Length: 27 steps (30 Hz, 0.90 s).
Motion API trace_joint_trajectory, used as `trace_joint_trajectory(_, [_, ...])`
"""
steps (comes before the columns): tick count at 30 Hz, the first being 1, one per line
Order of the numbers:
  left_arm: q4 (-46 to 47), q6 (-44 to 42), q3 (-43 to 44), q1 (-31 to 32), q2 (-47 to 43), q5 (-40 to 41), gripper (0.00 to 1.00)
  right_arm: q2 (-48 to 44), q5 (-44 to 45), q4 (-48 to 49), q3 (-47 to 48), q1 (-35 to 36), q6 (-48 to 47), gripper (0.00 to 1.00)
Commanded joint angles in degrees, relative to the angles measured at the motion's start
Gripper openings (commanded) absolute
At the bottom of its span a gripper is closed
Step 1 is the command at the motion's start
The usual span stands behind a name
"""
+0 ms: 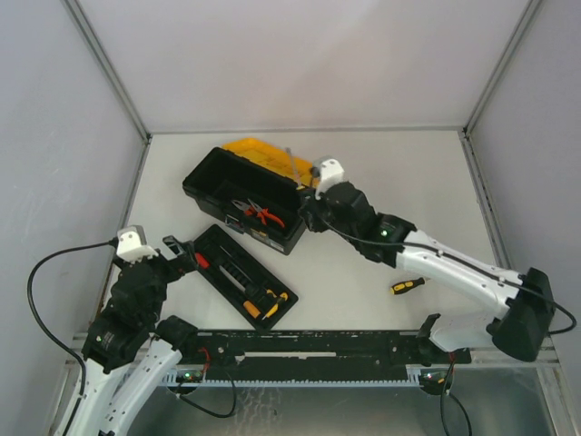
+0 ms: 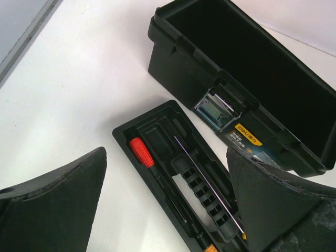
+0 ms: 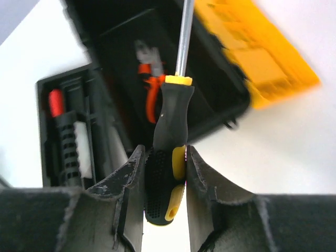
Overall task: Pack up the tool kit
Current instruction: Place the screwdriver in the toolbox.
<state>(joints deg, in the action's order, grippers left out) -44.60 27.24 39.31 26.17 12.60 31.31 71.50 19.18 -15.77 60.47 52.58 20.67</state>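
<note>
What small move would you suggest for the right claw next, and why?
Probably ease the right claw down into the open toolbox and then let go. It is shut on a screwdriver at the toolbox's edge, pliers already lie inside, and the lid is folded back.

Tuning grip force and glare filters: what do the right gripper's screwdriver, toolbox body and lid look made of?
Screwdriver: shaft looks like bare steel, bright and reflective; handle black moulded plastic or rubber with yellow inserts, lower part dimpled. Toolbox body: black moulded plastic, dull sheen, ribbed walls. Lid: yellow plastic, probably; blurred, finish unclear.
</note>
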Motion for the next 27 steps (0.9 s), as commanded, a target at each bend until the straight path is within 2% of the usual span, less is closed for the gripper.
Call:
trace_joint_trajectory(1, [1.88,-1.59,-0.63,-0.45,0.78,-0.78,1.00,7.24,-21.71,0.98,8.80,-1.20,-23.23,0.04])
trace_joint_trajectory(5, [2.08,-1.59,-0.90,-0.44,-0.06,-0.81,1.00,15.48,-30.16,-5.51,18.21,-5.70,-25.95,0.05])
trace_joint_trajectory(11, [1.91,-1.49,-0.81,-0.51,0.05,-0.63,1.00,27.17,-24.90,-8.99,29.02,-6.84,-25.71,0.05])
trace_joint_trajectory(19, [2.02,-1.49,-0.82,-0.51,0.14,-0.81,1.00,47.02,-18.94,-26.52,49.02,-3.94,-27.66,0.05])
trace_joint_trajectory(22, [1.95,-1.49,-0.81,-0.56,0.13,-0.73,1.00,48.90,-24.43,-29.16,51.37,-3.28,-28.57,0.07])
trace_joint_trajectory(25, [1.92,-1.50,-0.82,-0.53,0.14,-0.74,1.00,47.29,-31.71,-28.34,50.47,-3.81,-28.60,0.21])
trace_joint_trajectory(27, [1.93,-1.49,-0.82,-0.49,0.14,-0.72,1.00,45.73,-32.22,-27.88,50.35,-4.45,-27.20,0.34])
